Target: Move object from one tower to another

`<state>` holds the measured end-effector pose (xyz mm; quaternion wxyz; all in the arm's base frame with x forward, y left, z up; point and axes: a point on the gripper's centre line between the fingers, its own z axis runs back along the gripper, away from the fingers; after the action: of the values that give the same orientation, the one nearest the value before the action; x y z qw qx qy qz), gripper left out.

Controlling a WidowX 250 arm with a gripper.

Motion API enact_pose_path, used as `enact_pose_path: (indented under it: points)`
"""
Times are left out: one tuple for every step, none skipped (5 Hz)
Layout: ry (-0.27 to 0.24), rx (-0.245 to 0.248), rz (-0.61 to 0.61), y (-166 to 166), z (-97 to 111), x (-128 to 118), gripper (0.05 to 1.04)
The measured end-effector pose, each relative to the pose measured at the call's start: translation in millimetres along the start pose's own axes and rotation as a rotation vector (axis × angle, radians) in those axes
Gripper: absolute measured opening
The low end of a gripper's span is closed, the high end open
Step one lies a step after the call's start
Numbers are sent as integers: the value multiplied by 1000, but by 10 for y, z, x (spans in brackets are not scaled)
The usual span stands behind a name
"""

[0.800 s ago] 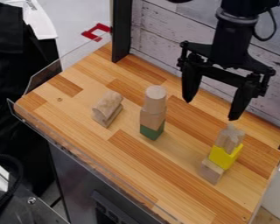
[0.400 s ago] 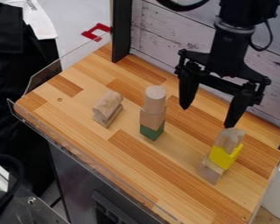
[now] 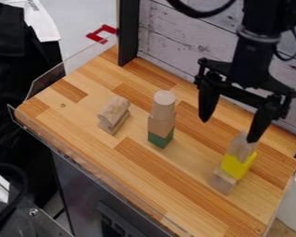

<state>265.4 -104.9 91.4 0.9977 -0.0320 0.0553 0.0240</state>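
The black gripper (image 3: 230, 130) hangs open above the right part of the table, its two fingers wide apart with nothing between them. Its right fingertip overlaps the top of the right tower in the view; contact cannot be told. That tower has a plain wooden block (image 3: 242, 147) on top, a yellow block (image 3: 238, 165) in the middle and a wooden block (image 3: 223, 181) at the bottom. The middle tower has a wooden cylinder (image 3: 164, 104) over a wooden block (image 3: 161, 126) and a green block (image 3: 160, 139). Farther left stands a short stack with a rounded wooden block (image 3: 114, 109) on top.
The wooden tabletop (image 3: 175, 185) has a low clear rim (image 3: 89, 163) along its front left edge. A black post (image 3: 129, 32) stands at the back left, and a whitewashed plank wall (image 3: 175, 41) runs behind the table.
The gripper came down over the frames, first shifting slightly left, then right, so its right finger now overlaps the right tower's top. The blocks look unmoved.
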Motion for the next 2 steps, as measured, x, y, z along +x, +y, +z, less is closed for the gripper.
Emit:
enact_pose_path:
  points:
    - [21, 9, -4, -43, -93, -4, 999]
    - [61, 81, 19, -85, -192, 22, 999]
